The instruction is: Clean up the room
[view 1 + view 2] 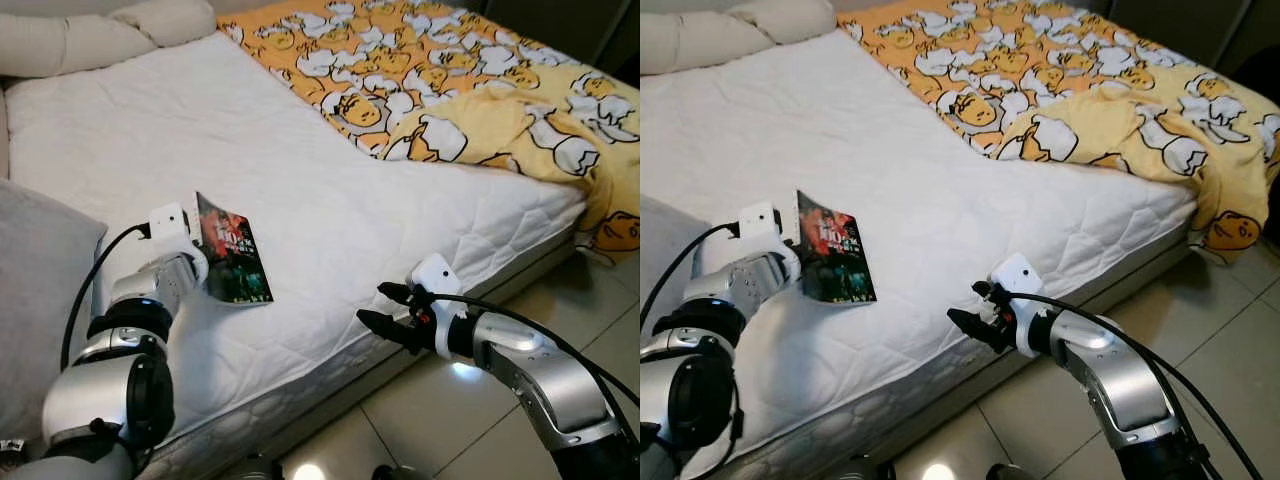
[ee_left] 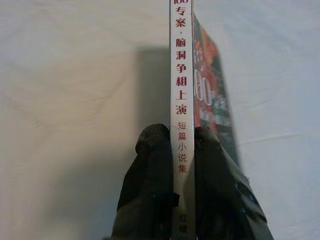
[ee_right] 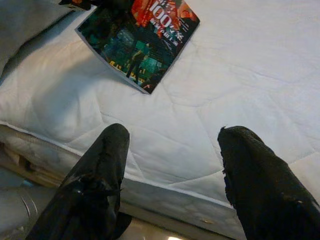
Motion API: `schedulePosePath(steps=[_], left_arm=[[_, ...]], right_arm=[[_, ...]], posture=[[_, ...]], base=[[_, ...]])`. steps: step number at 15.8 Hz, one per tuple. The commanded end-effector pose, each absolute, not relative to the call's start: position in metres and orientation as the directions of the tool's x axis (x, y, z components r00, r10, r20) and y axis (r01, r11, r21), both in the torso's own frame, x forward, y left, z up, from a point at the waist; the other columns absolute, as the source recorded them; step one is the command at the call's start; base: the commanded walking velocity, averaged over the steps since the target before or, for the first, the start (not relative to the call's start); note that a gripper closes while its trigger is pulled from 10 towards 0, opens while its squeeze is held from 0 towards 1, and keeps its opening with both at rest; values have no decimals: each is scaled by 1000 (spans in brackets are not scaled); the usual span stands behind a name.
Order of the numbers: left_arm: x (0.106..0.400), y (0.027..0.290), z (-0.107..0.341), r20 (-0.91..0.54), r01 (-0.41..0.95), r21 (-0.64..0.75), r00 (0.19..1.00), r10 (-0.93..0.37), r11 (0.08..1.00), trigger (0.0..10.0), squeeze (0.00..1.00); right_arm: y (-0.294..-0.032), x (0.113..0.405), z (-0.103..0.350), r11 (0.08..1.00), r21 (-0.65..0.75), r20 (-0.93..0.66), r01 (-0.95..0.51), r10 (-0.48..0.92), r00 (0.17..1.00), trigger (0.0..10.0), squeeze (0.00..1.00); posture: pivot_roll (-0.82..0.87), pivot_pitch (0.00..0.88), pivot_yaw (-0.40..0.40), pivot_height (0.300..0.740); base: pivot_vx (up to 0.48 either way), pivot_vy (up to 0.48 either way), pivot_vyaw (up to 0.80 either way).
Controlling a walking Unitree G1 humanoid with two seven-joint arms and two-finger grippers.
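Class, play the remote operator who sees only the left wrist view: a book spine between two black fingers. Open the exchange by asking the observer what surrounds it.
Operator: Where is the book?
Observer: The book is held by the left gripper over a white mattress.
Operator: And the other arm?
Observer: The right gripper hangs open at the mattress's near edge, apart from the book.
Operator: Anything else on the bed?
Observer: A yellow patterned blanket covers its far end.

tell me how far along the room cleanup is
Done: nothing visibly put away yet. In hand: the left gripper is shut on the book's spine, above the white mattress. Left: carrying the book off; the yellow blanket lies rumpled. The right gripper hovers open at the bed edge.
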State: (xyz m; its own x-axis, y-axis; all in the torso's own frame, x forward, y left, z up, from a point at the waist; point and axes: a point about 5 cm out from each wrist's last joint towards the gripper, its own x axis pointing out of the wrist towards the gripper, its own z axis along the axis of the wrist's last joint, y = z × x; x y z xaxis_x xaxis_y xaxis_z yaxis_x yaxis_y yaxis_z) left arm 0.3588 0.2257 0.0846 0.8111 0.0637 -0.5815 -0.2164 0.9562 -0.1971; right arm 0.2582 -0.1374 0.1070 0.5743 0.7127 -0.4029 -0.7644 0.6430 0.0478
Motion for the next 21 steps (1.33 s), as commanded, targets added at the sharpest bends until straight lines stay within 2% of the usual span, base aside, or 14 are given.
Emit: schedulePosePath(steps=[1, 4, 7, 12, 13, 14, 15, 21], left_arm=[[360, 234, 90, -578, -221, -137, 810, 104, 965, 10000, 0], [354, 248, 85, -604, -249, -72, 782, 156, 966, 10000, 0], [351, 254, 83, -609, -285, -74, 772, 183, 956, 10000, 0], [349, 253, 79, -617, -300, -73, 763, 193, 951, 10000, 0], [348, 254, 78, -620, -303, -72, 760, 195, 950, 10000, 345], [348, 254, 77, -620, -304, -73, 760, 195, 950, 10000, 345], [348, 254, 77, -620, -303, -69, 759, 197, 951, 10000, 1000], [347, 261, 79, -606, -269, 32, 761, 233, 963, 10000, 1000]], right_arm=[[-134, 255, 109, 635, 31, -404, -772, 714, 572, 10000, 0], [-131, 257, 110, 651, 20, -381, -758, 706, 596, 10000, 0], [-126, 258, 117, 634, 43, -329, -772, 738, 589, 10000, 0], [-126, 250, 118, 557, 129, -319, -820, 807, 498, 10000, 0], [-129, 251, 119, 561, 128, -313, -818, 805, 503, 10000, 0], [-129, 252, 120, 562, 127, -311, -817, 805, 505, 10000, 0], [-130, 252, 121, 566, 128, -308, -815, 803, 509, 10000, 0], [-130, 253, 121, 572, 131, -305, -809, 800, 516, 10000, 0]], posture=[[-109, 0, 44, 740], [-103, 0, 43, 740], [-95, 0, 37, 740], [-98, 0, 34, 740], [-101, 0, 33, 740], [-100, 0, 33, 740], [-101, 0, 34, 740], [-103, 0, 38, 740]], base=[[0, 0, 0], [0, 0, 0], [0, 0, 0], [0, 0, 0], [0, 0, 0], [0, 0, 0], [0, 0, 0], [0, 0, 0]])
